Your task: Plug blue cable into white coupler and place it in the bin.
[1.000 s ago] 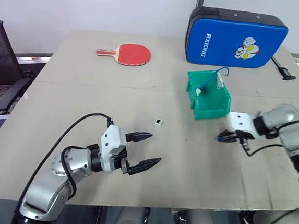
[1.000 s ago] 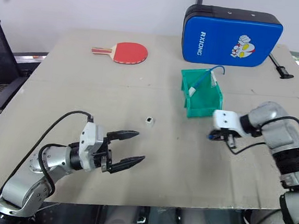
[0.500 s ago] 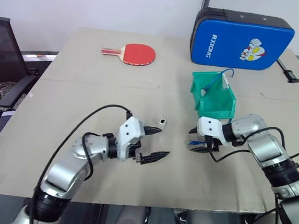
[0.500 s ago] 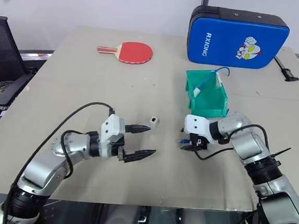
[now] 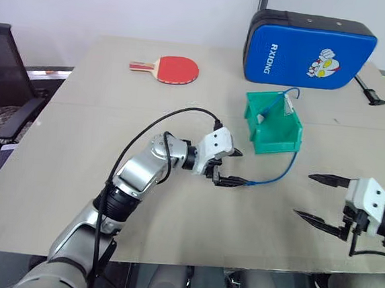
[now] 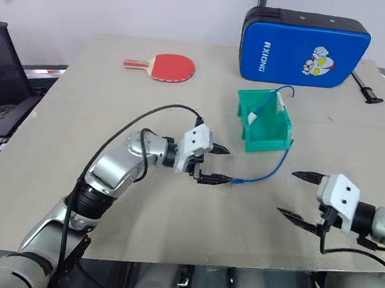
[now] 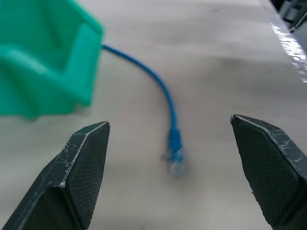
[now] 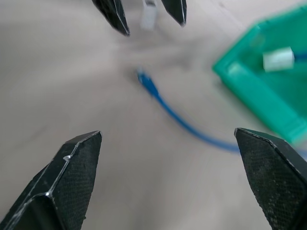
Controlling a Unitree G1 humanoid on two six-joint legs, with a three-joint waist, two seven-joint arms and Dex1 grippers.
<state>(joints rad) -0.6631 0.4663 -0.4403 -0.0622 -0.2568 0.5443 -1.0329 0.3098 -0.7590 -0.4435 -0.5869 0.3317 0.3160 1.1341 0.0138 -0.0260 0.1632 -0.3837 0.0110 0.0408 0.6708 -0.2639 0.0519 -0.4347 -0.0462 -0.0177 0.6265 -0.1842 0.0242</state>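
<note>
Two pairs of fingers are standing apart, gripping nothing. The left gripper (image 5: 233,166) is hovering at frame center, its fingers bracketing the plug end of the blue cable (image 5: 281,173), which is lying loose on the worktop (image 5: 77,147) and curving up beside the green bin (image 5: 272,124). The right gripper (image 5: 317,201) is hanging at lower right. One white coupler (image 8: 147,14) is showing between the left fingers in the right wrist view.

Both arms are silver-grey metal with rounded joint housings and black bands. A loose black cable loops above the left arm. Each wrist ends in a white block carrying the left gripper (image 5: 231,167) and right gripper (image 5: 317,201), each with two tapered black fingers of cross-hatched texture.
</note>
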